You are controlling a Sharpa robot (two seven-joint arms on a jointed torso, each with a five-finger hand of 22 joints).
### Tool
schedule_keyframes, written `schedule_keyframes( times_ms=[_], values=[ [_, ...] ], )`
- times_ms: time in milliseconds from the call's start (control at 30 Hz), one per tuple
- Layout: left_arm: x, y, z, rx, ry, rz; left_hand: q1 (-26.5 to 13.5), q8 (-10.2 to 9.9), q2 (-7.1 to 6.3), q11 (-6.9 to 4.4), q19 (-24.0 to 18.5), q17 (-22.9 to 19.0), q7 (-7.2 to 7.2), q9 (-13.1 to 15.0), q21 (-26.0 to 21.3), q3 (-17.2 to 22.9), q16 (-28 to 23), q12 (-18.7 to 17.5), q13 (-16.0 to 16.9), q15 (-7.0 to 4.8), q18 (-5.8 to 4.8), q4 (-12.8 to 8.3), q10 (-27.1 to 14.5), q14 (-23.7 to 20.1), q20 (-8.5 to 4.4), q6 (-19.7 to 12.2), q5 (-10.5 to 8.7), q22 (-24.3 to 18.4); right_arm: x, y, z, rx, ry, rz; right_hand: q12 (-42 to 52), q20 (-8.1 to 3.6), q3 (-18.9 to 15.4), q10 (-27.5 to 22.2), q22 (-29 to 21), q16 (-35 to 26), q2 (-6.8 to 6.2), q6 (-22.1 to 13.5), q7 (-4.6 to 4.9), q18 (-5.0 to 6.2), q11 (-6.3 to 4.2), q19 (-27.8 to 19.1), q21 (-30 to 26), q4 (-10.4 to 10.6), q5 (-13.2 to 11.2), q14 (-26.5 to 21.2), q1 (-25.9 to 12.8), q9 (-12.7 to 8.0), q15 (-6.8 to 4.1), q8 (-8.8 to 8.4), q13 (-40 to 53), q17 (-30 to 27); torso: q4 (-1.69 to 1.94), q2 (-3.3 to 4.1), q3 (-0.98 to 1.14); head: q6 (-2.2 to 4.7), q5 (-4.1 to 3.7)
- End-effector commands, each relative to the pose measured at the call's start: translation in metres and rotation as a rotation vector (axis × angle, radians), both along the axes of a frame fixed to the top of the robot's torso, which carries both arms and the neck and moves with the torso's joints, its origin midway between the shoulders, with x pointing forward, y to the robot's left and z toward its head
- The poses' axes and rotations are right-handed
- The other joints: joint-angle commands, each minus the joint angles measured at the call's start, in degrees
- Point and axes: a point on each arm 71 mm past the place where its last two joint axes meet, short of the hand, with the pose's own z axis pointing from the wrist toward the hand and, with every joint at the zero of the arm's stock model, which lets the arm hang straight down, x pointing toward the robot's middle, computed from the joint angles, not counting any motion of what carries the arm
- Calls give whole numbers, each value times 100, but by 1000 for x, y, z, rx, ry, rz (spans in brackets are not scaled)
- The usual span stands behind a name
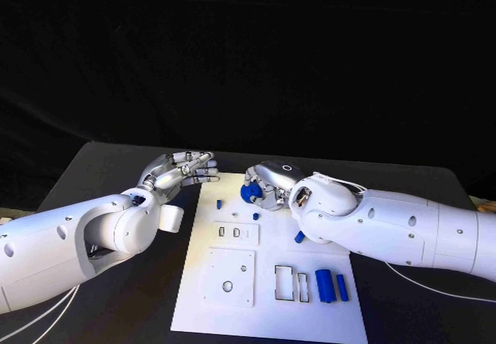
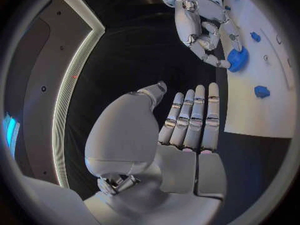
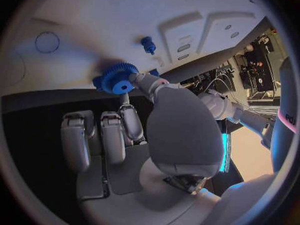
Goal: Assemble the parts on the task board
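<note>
Head view: the board lies at lower centre. At its top edge the right hand pinches a blue gear. The left hand, just left of the board, holds nothing, fingers straight.

Left wrist view: left hand flat, fingers together; the gear sits upper right.

Right wrist view: right hand grips the gear over the board.

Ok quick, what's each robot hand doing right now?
Left hand: open, fingers straight, holding nothing.
Right hand: holding a blue gear at the task board.
</note>
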Motion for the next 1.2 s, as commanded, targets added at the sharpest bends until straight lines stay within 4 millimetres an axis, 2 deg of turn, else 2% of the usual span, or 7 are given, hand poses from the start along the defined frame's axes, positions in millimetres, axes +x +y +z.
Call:
schedule_keyframes(
  times_ms=[33, 600, 700, 767, 800, 967, 1200],
  values=[
    [0, -3, 2, -12, -9, -15, -21, -22, 16, 32, 10, 5, 312, -5, 24, 36, 36, -32, -8, 15, 67, -3, 24, -14, -10, 22, 27, -7, 0, 1, -3, -29, 9, 6, 4, -34, 37, 31, 1280, -2, 67, 55, -37, -97, -6, 391, -6, 1, -14, 564, -11, 2, -31, 56, -12, 1371, -3, -2, 3, -11, 5],
    [0, -2, 3, -11, -9, -14, -21, -22, 16, 32, 10, 5, 312, -5, 24, 36, 36, -32, -8, 15, 67, -3, 24, -14, -10, 22, 27, -7, 2, -1, -8, -46, 31, 0, -84, -20, 5, -84, 1213, -17, 5, -62, 10, -75, 33, 331, -70, -10, -253, 552, -187, -79, -4, -75, -133, 1323, -10, -5, 3, -38, 16],
    [0, -2, 3, -11, -9, -14, -21, -22, 16, 32, 10, 5, 312, -5, 24, 36, 36, -32, -8, 15, 67, -3, 24, -14, -10, 22, 27, -7, 3, -1, -8, -39, 28, -2, -149, 52, -40, -189, 1174, -19, -38, -503, 130, -62, 143, 295, -112, -9, -669, 551, -272, -228, 88, -398, -235, 1318, -12, -6, 3, -33, 17],
    [0, -2, 3, -11, -9, -13, -21, -22, 16, 32, 10, 5, 312, -5, 24, 36, 36, -32, -8, 15, 67, -3, 24, -14, -10, 22, 27, -7, 3, -1, -8, -36, 29, -1, -172, 78, -126, -235, 1158, -18, -56, -841, 109, -55, 137, 280, -131, 19, -870, 552, -323, -342, 94, -651, -269, 1323, -11, -5, 3, -30, 16],
    [0, -2, 3, -11, -9, -13, -21, -22, 16, 32, 10, 5, 312, -5, 24, 36, 36, -32, -8, 15, 67, -3, 24, -14, -10, 22, 27, -7, 3, -1, -8, -35, 30, -1, -171, 78, -163, -237, 1157, -16, -56, -880, 107, -54, 135, 279, -133, 32, -900, 553, -335, -360, 93, -688, -266, 1328, -11, -4, 4, -29, 13],
    [0, -1, 3, -10, -8, -12, -21, -22, 16, 32, 10, 5, 312, -5, 24, 36, 36, -32, -8, 15, 67, -3, 24, -14, -10, 22, 27, -7, 4, -3, -9, -31, 39, -5, -165, 85, -378, -229, 1167, -16, -39, -826, 124, -57, 150, 288, -130, 154, -904, 553, -434, -392, 103, -726, -250, 1330, -7, -5, 2, -25, 14],
    [0, -1, 3, -10, -9, -11, -33, -31, 4, 34, 0, 10, 314, -11, 29, 71, 37, -45, -7, 18, 66, -16, 25, -22, -9, 24, 27, -10, 4, -9, -10, -22, 64, -10, -139, 98, -467, -192, 1181, -9, 1, -589, 145, -61, 167, 300, -121, 209, -796, 559, -429, -387, 118, -663, -203, 1351, -14, -2, 4, -33, 29]
  ],
)
